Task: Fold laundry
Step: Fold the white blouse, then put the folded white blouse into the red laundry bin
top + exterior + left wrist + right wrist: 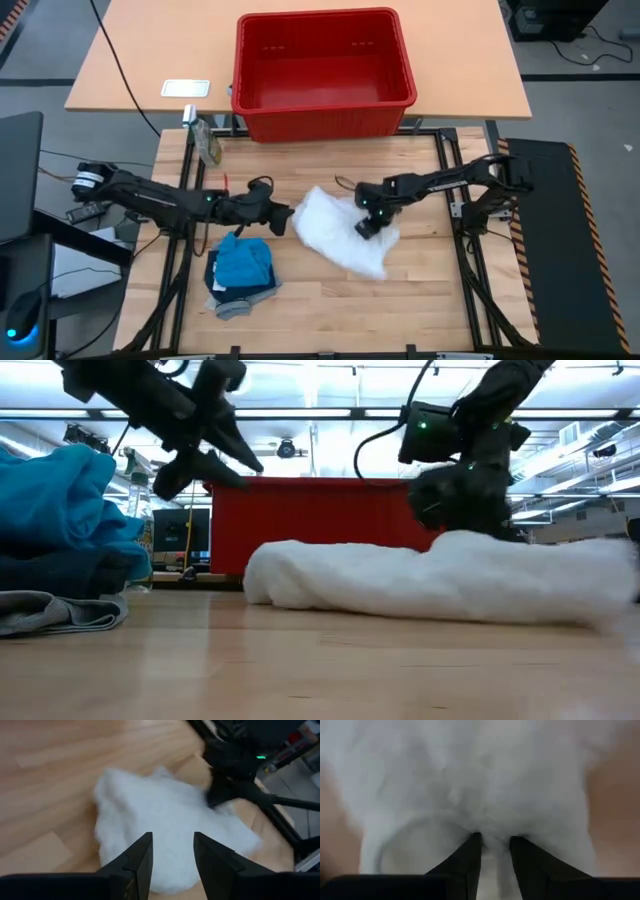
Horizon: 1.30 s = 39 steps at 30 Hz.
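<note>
One fluffy white cloth (340,232), counter centre, long axis running 10 to 4 o'clock. Right gripper (367,226) pressed onto its 2 o'clock part, fingers slightly apart, pinching pile. Left gripper (283,218) at its 9 o'clock edge, raised, fingers apart, empty.

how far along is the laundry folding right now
Looks done: the bright blue garment, the navy garment and the grey T-shirt lie stacked. In hand: the right hand presses into the crumpled white cloth; the left hand is open at its edge. Left: folding that cloth; the red plastic basket looks empty.
</note>
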Tool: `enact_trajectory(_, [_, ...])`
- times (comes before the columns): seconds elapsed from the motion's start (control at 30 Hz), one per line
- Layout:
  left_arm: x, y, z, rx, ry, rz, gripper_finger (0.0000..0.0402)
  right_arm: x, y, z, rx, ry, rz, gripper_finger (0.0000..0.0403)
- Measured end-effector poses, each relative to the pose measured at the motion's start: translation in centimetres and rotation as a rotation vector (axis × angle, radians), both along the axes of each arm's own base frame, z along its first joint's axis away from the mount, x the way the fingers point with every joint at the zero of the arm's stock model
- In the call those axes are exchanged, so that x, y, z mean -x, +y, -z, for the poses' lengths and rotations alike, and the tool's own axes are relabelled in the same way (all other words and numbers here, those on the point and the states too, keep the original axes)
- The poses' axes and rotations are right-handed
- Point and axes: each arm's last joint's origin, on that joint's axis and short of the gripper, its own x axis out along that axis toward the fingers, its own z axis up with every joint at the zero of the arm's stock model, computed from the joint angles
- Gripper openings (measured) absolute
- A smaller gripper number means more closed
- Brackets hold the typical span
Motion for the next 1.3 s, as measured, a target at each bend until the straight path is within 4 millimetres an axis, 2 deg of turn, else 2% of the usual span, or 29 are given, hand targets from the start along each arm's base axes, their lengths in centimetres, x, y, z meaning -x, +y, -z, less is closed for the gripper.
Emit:
enact_trajectory(0.1, [-0.6,-0.1,0.6,0.054,-0.008,-0.010,0.0142,-0.4,1.4,-0.5,-0.219,-0.082,-0.107,0.0116])
enact_trajectory(0.2, [-1.0,-0.2,0.8,0.097,-0.036,-0.034,0.0142,-0.9,1.8,-2.5,-0.297,-0.268,-0.214,0.0116])
enact_trajectory(0.3, [-1.4,0.2,0.8,0.140,-0.075,-0.061,0.0142,-0.7,0.7,-4.1,-0.267,-0.377,-0.218,0.0116])
enact_trajectory(0.4, [-1.7,0.7,0.3,0.158,-0.131,-0.080,0.0142,-0.2,-1.3,-6.0,-0.213,-0.496,-0.181,0.0116])
enact_trajectory(0.5, [-2.2,1.6,-0.8,0.107,-0.151,-0.082,0.0142,0.4,-3.8,-7.8,-0.106,-0.638,-0.143,0.0116])
enact_trajectory(0.6, [-2.9,3.2,-3.2,-0.019,-0.181,-0.078,0.0142,1.2,-6.7,-10.0,0.063,-0.796,-0.086,0.0116])
enact_trajectory(0.77, [-3.3,7.6,-7.8,-0.201,-0.193,-0.163,0.0142,3.1,-11.1,-12.7,0.294,-0.966,0.101,0.0116])
enact_trajectory(0.97, [-1.8,12.9,-12.1,-0.365,-0.146,-0.267,0.0142,4.9,-14.5,-14.4,0.475,-1.079,0.216,0.0116])
enact_trajectory(1.07, [-0.8,15.1,-13.1,-0.411,-0.120,-0.322,0.0142,5.9,-16.2,-15.6,0.644,-1.037,0.309,0.0116])
enact_trajectory(1.2, [0.6,17.4,-13.4,-0.408,-0.114,-0.339,0.0142,6.9,-18.2,-18.3,0.934,-0.969,0.383,0.0116])
enact_trajectory(1.3, [1.5,18.7,-13.3,-0.408,-0.103,-0.354,0.0142,6.9,-19.9,-20.3,1.041,-0.922,0.386,0.0116])
